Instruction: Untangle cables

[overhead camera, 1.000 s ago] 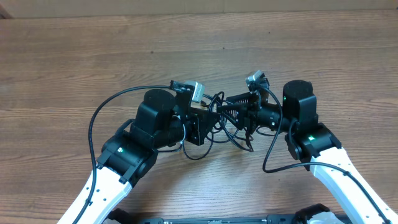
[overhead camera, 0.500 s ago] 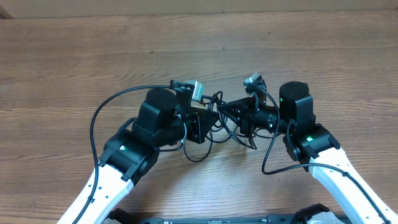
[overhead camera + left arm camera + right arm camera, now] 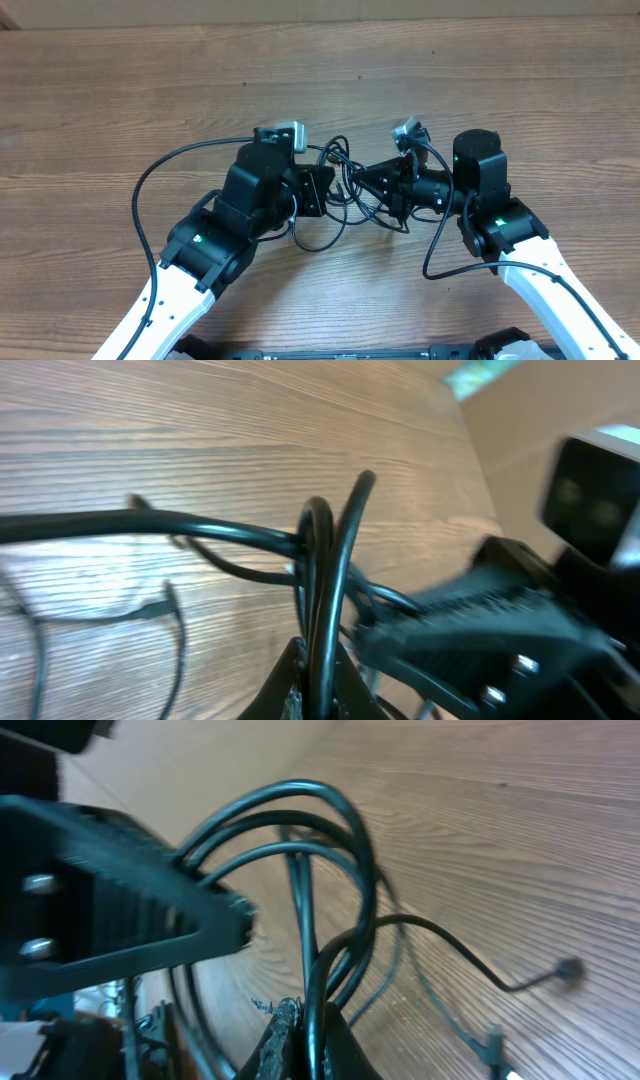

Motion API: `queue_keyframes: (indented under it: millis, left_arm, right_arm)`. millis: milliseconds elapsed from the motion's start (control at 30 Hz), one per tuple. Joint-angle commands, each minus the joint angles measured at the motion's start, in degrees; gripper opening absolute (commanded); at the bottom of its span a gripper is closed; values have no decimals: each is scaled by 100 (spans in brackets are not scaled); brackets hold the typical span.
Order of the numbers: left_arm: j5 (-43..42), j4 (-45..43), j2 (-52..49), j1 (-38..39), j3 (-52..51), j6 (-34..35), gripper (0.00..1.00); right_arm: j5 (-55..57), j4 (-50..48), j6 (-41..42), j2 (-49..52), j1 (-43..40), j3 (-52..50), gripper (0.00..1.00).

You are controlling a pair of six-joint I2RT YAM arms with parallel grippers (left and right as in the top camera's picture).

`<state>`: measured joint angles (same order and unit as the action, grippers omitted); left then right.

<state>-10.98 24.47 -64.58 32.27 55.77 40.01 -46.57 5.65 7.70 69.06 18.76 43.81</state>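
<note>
The cables (image 3: 345,195) are thin black cords bunched in a tangle between the two grippers at the table's middle. My left gripper (image 3: 322,190) is shut on a loop of the cables (image 3: 320,590), which rises between its fingers (image 3: 318,685). My right gripper (image 3: 368,178) is shut on another loop of the cables (image 3: 330,870), pinched between its fingers (image 3: 305,1035). In the right wrist view a loose cord end with a small plug (image 3: 570,968) hangs above the wood. Both grippers face each other, close together.
The wooden table (image 3: 120,90) stretches all round. Thicker black arm wires loop out at the left (image 3: 160,180) and lower right (image 3: 440,250). The opposite gripper's black body fills part of each wrist view.
My left gripper has drawn back to the left and turned, widening the gap to the right gripper and spreading the cable loops. The right gripper has stayed nearly in place.
</note>
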Motion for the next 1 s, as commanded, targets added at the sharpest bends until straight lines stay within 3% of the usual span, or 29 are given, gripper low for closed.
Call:
queue_keyframes:
  millis: [0, 167, 367, 500, 633, 667, 733, 800, 867, 967]
  left_arm:
    - [894, 129, 83, 0, 107, 455, 4]
    - [1381, 621, 83, 0, 107, 1204, 4]
    - [1381, 879, 83, 0, 107, 1956, 4]
    - [1128, 870, 83, 0, 107, 1943, 4]
    - [723, 820, 83, 0, 107, 1342, 4]
    - [627, 815, 83, 0, 107, 1220, 4]
    - [457, 804, 83, 0, 107, 1029, 4]
    - [232, 765, 83, 0, 107, 787, 4]
    - [35, 710, 83, 0, 107, 568, 4]
    - [-208, 645, 83, 0, 107, 354, 4]
  right_arm:
    - [-616, -98, -70, 17, -2, 79, 4]
    - [-754, -304, -26, 17, -2, 79, 4]
    - [-479, -260, 48, 17, -13, 79, 4]
    - [179, -111, 295, 17, -13, 79, 4]
    - [553, 31, 293, 17, -13, 79, 5]
    - [605, 42, 289, 17, -13, 79, 15]
    - [610, 48, 243, 17, -13, 79, 49]
    - [610, 42, 221, 17, -13, 79, 70]
    - [608, 26, 92, 17, -13, 79, 80]
    - [605, 0, -81, 17, -13, 79, 85]
